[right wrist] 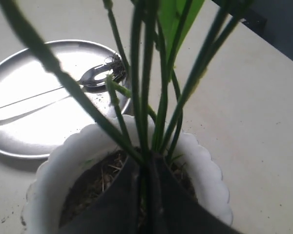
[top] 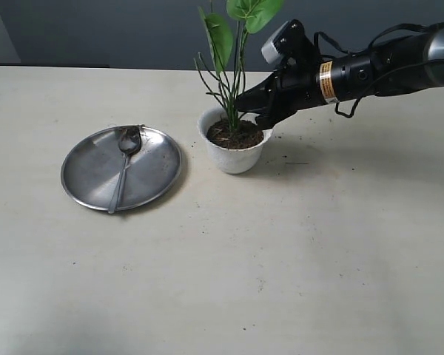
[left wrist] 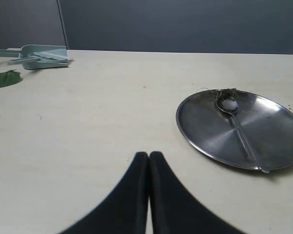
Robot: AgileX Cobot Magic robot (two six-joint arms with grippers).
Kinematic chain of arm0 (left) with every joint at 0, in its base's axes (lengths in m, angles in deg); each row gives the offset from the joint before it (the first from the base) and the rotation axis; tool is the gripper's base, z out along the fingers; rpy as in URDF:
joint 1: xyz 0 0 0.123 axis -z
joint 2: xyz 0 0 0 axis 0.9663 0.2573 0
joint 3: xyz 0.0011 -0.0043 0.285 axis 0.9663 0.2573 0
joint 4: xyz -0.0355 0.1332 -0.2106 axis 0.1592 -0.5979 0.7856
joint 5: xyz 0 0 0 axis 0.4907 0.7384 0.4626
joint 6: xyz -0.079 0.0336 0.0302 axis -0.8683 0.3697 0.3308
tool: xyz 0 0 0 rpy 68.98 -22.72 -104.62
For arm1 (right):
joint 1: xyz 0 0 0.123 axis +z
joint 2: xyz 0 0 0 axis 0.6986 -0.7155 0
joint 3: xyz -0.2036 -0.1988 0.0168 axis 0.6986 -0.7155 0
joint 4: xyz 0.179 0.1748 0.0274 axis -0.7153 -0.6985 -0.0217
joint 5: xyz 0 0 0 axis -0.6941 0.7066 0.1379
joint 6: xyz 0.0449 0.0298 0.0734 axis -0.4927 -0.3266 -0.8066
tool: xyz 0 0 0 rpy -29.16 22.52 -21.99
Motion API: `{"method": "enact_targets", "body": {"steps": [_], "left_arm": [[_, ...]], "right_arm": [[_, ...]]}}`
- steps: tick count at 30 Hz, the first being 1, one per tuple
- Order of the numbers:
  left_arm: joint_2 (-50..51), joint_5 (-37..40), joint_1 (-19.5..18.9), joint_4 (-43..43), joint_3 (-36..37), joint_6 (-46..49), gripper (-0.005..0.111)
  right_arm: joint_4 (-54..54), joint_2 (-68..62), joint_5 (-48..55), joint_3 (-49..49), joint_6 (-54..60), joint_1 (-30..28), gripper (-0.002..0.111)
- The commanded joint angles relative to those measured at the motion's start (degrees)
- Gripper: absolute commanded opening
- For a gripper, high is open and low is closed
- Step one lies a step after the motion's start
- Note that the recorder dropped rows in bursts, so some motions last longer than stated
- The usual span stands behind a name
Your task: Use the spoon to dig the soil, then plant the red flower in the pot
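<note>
Left end effector [left wrist: 149, 157] closed; right [right wrist: 146, 168] likewise

Spoon [top: 123, 167] on plate [top: 85, 171], left of pot [top: 234, 159]; flower [top: 220, 35] upright in soil [top: 234, 136] inside pot.

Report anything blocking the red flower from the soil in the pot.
Nothing visible does. The right gripper is shut on the red flower, whose stems already stand in the soil inside the pot.
</note>
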Motion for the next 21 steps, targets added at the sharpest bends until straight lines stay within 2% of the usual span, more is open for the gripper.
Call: {"method": "enact_targets", "body": {"steps": [1,21], "left_arm": [[-0.3,-0.4,0.2,0.3,0.3,-0.1,0.0],[-0.3,-0.4,0.2,0.3,0.3,-0.1,0.0]], "right_arm": [[3.4,-0.1,1.5,-1.1,-1.1,-0.2,-0.001],[3.4,-0.2,3.7,-3.8,-1.3,-0.2,-0.001]]}}
